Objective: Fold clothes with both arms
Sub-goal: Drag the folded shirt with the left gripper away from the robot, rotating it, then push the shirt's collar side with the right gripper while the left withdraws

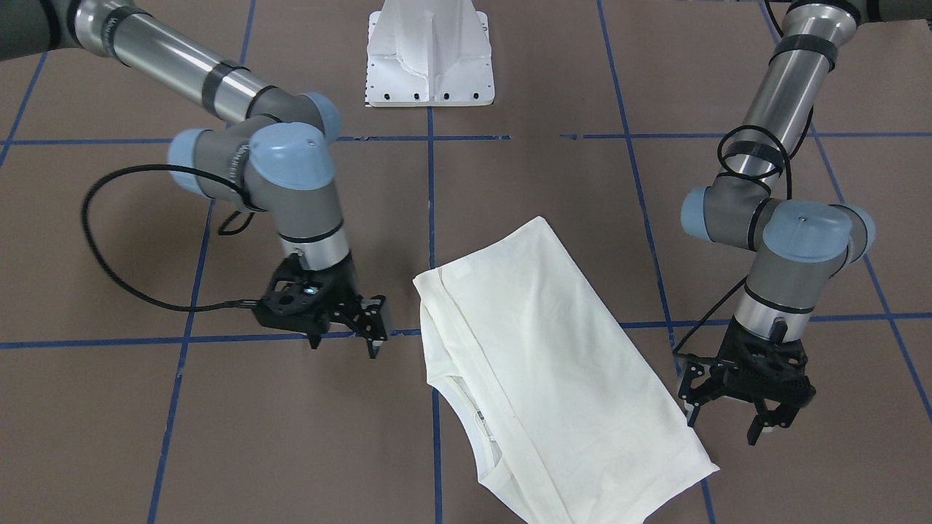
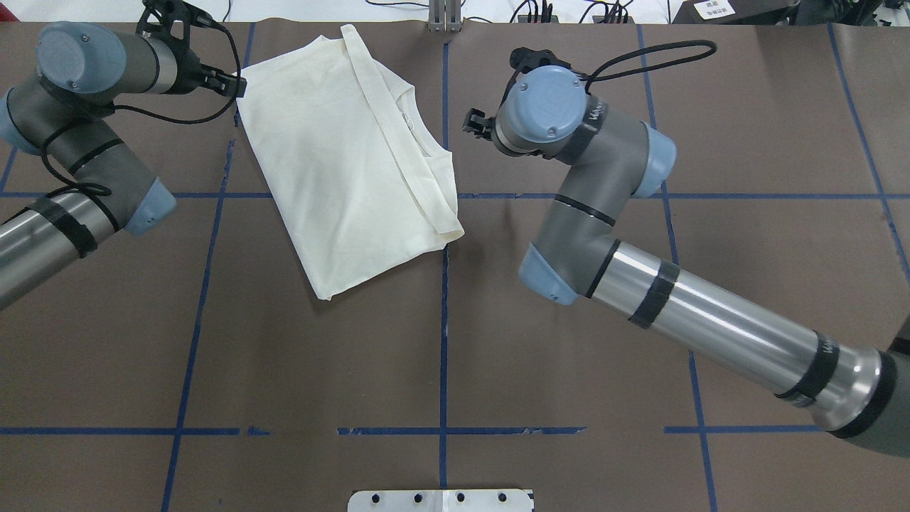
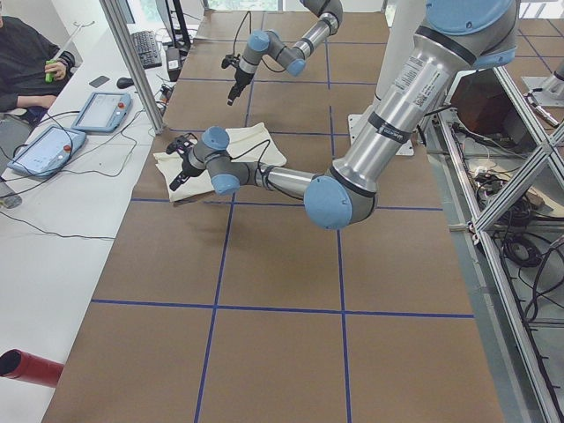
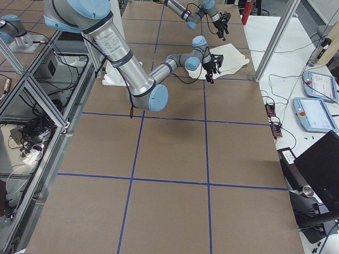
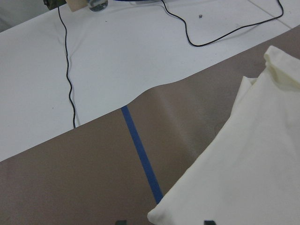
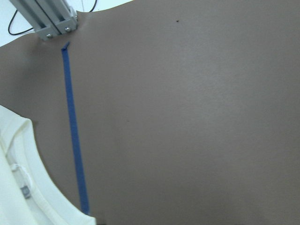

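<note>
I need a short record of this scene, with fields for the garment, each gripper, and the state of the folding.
garment: cream T-shirt, flat on the table, folded crosswise, plain side up
left gripper: open, empty, at one long edge of the T-shirt
right gripper: open, empty, beside the opposite edge, not touching
folding: cross fold already made

The folded cream shirt (image 1: 553, 349) lay askew on the table (image 1: 218, 437), left hand (image 1: 722, 428) and right hand (image 1: 344, 348) flanking it, jaws apart.
</note>
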{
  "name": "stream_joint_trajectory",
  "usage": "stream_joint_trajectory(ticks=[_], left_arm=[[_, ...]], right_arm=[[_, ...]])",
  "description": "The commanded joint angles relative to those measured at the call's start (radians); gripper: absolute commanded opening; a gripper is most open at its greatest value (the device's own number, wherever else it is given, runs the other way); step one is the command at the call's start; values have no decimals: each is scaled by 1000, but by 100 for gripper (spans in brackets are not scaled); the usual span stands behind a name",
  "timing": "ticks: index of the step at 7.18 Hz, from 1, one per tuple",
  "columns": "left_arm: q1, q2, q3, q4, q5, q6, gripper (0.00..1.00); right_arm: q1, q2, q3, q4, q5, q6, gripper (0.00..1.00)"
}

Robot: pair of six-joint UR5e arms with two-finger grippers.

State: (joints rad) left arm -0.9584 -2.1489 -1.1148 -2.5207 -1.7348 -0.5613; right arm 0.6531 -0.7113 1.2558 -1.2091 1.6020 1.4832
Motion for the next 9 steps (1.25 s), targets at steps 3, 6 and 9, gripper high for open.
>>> stream_joint_trajectory(ticks=[3, 6, 9], left_arm=[[16, 21, -30, -3, -6, -25, 100], [27, 23, -28, -3, -5, -34, 100], [29, 29, -28, -3, -5, -34, 100]], right_arm=[[-53, 210, -289, -3, -43, 74, 64], [-85, 202, -309, -3, -98, 31, 54], [-96, 200, -317, -3, -109, 31, 54]])
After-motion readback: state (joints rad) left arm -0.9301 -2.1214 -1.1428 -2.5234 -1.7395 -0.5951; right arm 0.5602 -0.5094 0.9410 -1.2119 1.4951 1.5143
